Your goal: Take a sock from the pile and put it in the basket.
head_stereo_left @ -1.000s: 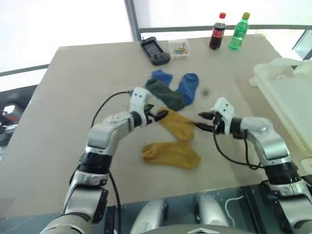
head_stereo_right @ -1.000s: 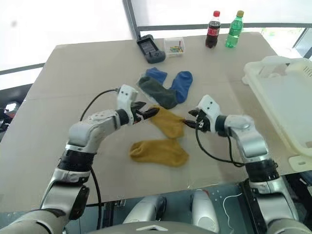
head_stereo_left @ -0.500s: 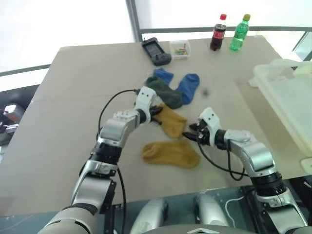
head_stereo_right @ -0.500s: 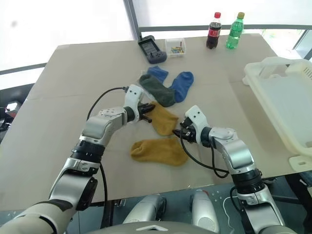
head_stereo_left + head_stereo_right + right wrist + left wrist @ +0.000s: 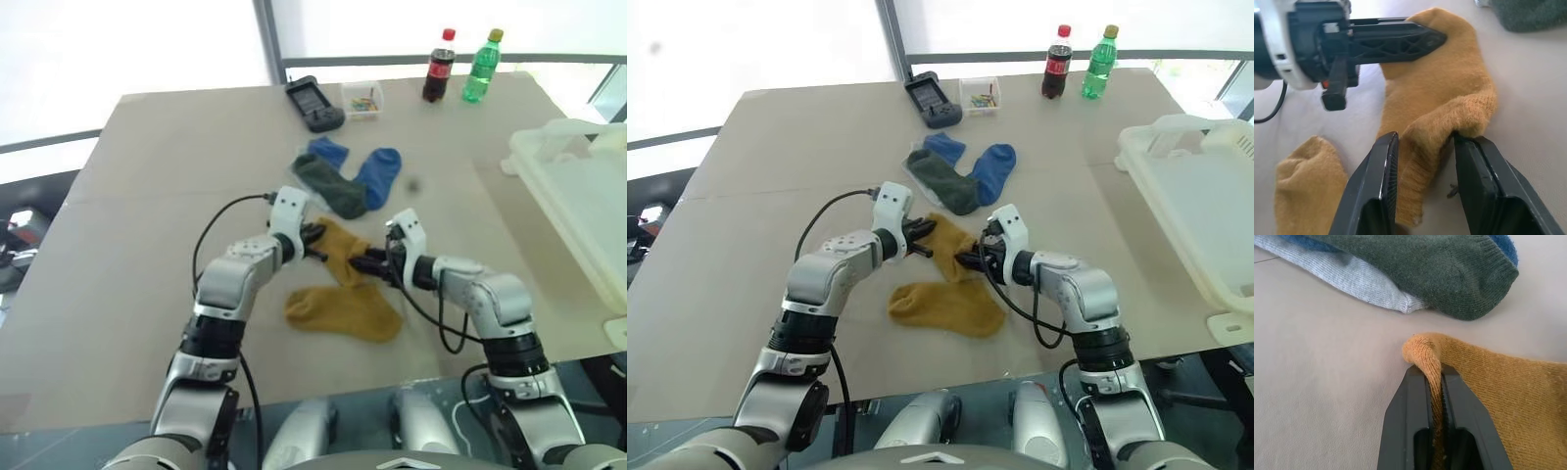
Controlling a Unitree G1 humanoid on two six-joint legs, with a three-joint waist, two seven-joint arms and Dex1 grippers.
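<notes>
Both grippers on one mustard sock

The left gripper (image 5: pixel 1434 382) is clamped on the far-left edge of the mustard sock (image 5: pixel 345 253). The right gripper (image 5: pixel 1422 161) straddles a bunched fold at its other end, jaws apart. The pile (image 5: pixel 343 186) lies just beyond on the surface (image 5: pixel 147 196); the basket (image 5: pixel 1205 196) sits far right.

Left fingers (image 5: pixel 1459 421) pinched together, right fingers (image 5: pixel 1376 196) parted.

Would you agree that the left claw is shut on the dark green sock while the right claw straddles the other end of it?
Not quite: the left claw is shut on the mustard-yellow sock, not the dark green sock, as the left wrist view shows. The right claw does straddle that sock's other end.
</notes>
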